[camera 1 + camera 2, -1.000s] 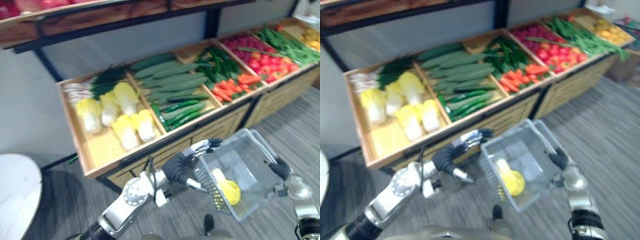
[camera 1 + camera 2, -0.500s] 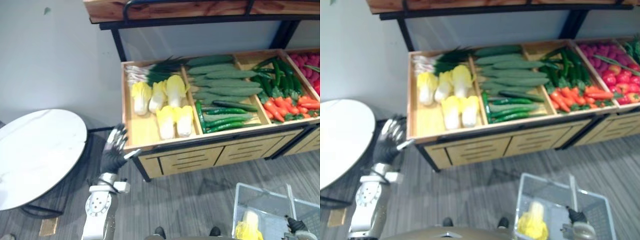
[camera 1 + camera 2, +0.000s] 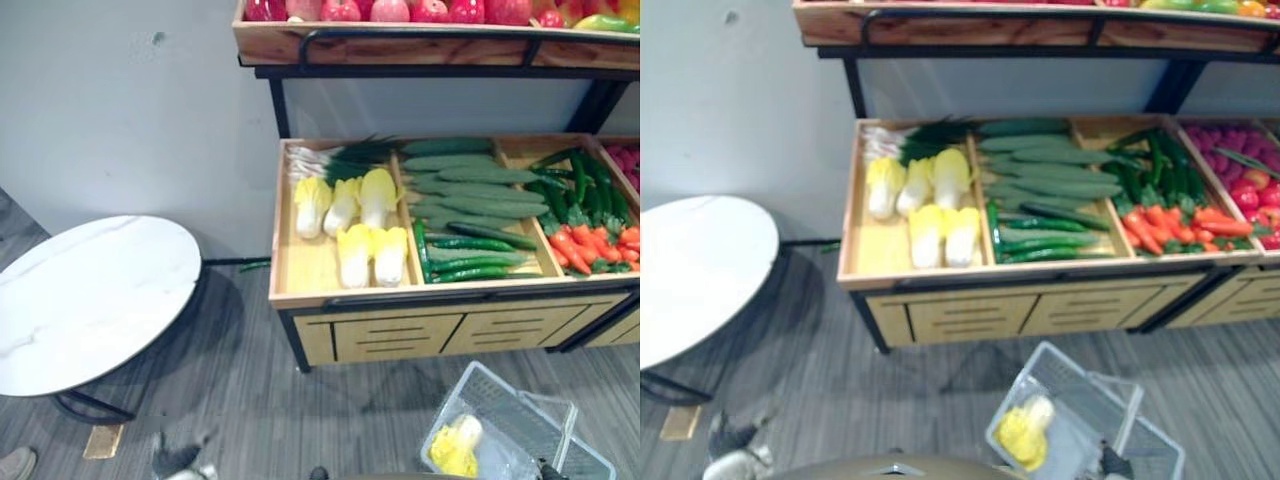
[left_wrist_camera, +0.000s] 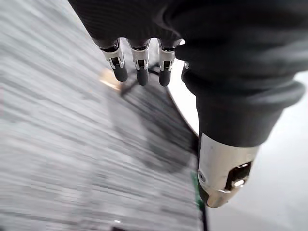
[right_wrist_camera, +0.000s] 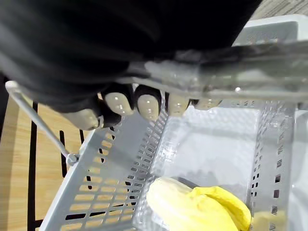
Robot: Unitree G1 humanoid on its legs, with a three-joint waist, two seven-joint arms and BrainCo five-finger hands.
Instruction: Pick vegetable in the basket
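Observation:
A clear plastic basket (image 3: 520, 425) hangs low at the front right, above the grey floor. A yellow napa cabbage (image 3: 453, 449) lies inside it, seen close in the right wrist view as cabbage (image 5: 192, 209). My right hand (image 5: 144, 103) has its fingers curled round the basket's handle (image 5: 240, 67). More yellow cabbages (image 3: 360, 225) lie in the left bin of the wooden stand (image 3: 300, 275), well away from both hands. My left hand (image 4: 141, 60) hangs low at the front left over the floor, fingers straight and holding nothing.
The stand's further bins hold cucumbers (image 3: 465, 190), green peppers and carrots (image 3: 590, 245). An upper shelf (image 3: 430, 40) carries red fruit. A round white table (image 3: 90, 295) stands left of the stand. A person's shoe (image 3: 12, 464) is at the bottom left corner.
The camera has swung, so the whole scene shifted. My left hand dropped from beside the stand's corner to low near the floor. The basket stays in my right hand.

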